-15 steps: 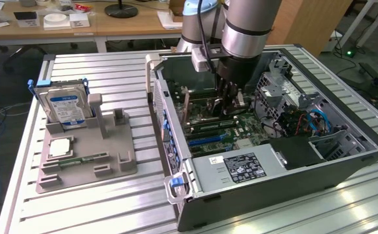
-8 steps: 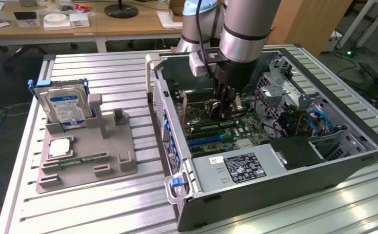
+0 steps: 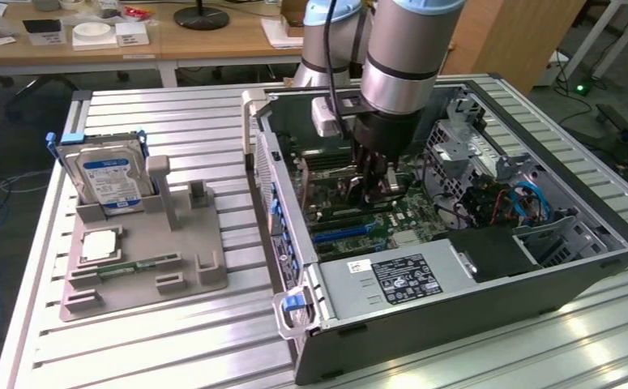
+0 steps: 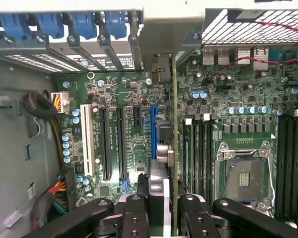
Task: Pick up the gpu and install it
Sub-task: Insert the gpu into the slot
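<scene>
Gripping gpu [image 4: 164,148]; slatted table [image 3: 162,324], desks [image 3: 216,44] behind.

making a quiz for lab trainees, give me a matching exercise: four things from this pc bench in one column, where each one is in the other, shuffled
1 gpu
2 hard drive
3 memory stick
4 power supply

A lying flat in the grey holder
B inside the case, black label on top
C gripped by the claw over the motherboard
D standing upright in the grey holder

Pairs: 1-C, 2-D, 3-A, 4-B
</scene>
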Motion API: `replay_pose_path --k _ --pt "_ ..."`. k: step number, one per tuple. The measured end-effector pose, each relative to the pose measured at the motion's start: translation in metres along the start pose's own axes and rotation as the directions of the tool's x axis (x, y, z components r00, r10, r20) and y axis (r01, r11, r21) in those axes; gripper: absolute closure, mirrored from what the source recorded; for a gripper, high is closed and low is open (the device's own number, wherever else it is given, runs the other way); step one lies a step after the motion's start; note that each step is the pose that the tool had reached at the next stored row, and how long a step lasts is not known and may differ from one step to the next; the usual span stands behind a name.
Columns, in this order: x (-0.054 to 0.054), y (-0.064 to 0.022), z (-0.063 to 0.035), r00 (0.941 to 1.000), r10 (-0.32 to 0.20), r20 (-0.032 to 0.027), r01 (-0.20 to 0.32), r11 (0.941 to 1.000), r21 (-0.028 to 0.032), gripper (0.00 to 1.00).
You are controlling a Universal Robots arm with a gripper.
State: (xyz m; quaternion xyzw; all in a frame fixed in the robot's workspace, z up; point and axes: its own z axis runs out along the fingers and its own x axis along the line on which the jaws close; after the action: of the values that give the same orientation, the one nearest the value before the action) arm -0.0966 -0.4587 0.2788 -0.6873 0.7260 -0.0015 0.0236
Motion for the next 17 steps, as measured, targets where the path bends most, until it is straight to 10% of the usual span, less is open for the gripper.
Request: replay_pose_path --k 17 --pt "0.003 0.0015 0.0152 1.0 0.0 0.0001 0.0 1.0 0.0001 0.72"
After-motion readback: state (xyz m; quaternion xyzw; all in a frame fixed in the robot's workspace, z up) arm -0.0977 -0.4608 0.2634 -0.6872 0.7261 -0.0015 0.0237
